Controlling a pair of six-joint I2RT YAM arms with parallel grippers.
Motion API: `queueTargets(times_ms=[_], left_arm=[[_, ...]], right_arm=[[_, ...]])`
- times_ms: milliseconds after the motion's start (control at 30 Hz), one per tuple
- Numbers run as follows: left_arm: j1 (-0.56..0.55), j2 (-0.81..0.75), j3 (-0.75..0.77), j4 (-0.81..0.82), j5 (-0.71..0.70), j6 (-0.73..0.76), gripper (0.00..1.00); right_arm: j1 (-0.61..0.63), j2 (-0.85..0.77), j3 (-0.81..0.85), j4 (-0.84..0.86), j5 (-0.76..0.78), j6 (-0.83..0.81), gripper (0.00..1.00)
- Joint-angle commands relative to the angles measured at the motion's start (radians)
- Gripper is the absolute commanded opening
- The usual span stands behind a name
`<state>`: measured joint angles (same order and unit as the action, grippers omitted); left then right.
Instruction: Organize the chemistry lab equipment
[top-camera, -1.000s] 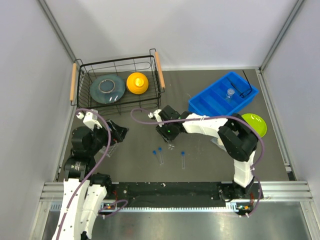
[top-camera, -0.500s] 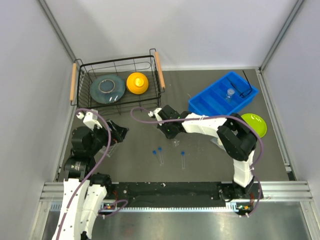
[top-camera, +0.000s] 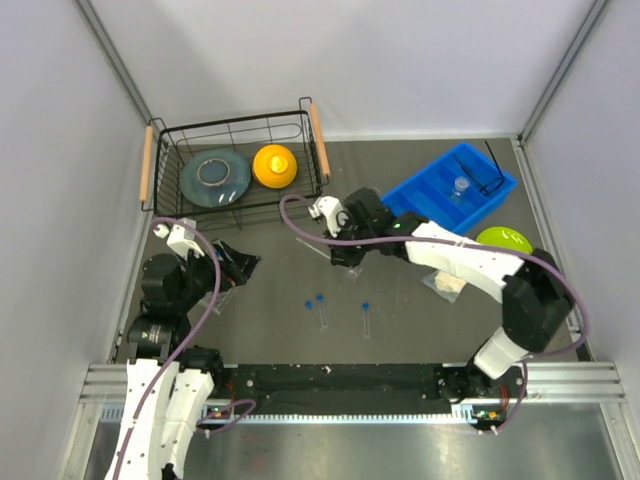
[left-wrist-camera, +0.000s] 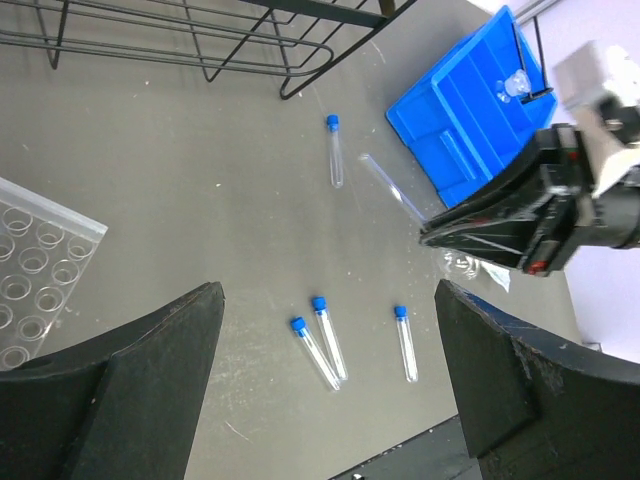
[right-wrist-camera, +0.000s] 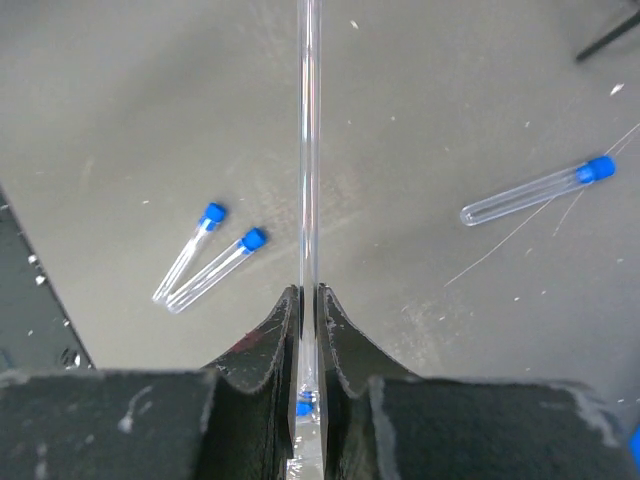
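Note:
My right gripper (right-wrist-camera: 308, 292) (top-camera: 345, 258) is shut on a clear pipette. Its clear stem sits between the jaws and sticks out forward above the table. This held pipette also shows in the left wrist view (left-wrist-camera: 390, 187). A pair of blue-capped tubes (top-camera: 320, 310) (left-wrist-camera: 322, 342) and a single one (top-camera: 366, 319) (left-wrist-camera: 405, 345) lie on the table. Another tube (left-wrist-camera: 335, 152) (right-wrist-camera: 535, 192) lies near the basket foot. My left gripper (left-wrist-camera: 330, 380) (top-camera: 240, 265) is open and empty beside the clear grid rack (left-wrist-camera: 35, 270). The vial (top-camera: 461, 186) and black wire stand (top-camera: 487, 170) lie in the blue tray (top-camera: 425, 205).
A black wire basket (top-camera: 160, 170) at the back left holds a grey plate (top-camera: 215, 178) and a yellow dome (top-camera: 274, 165). A lime-green plate (top-camera: 512, 246) lies at the right. A crumpled clear wrapper (top-camera: 445, 283) lies under the right arm.
My right gripper has risen from the table with the pipette. The right arm's elbow has swung out to the right. The left arm has not moved.

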<state>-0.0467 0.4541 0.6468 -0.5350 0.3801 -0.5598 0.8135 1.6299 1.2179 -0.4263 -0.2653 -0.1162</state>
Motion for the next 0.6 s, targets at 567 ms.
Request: queueTargets(times_ms=[567], left_arm=[[0.004, 0.061, -0.006, 0.138, 0.118, -0.043, 0.92]], right_arm=[[-0.645, -0.116, 0.112, -0.149, -0.129, -0.296, 0.06]])
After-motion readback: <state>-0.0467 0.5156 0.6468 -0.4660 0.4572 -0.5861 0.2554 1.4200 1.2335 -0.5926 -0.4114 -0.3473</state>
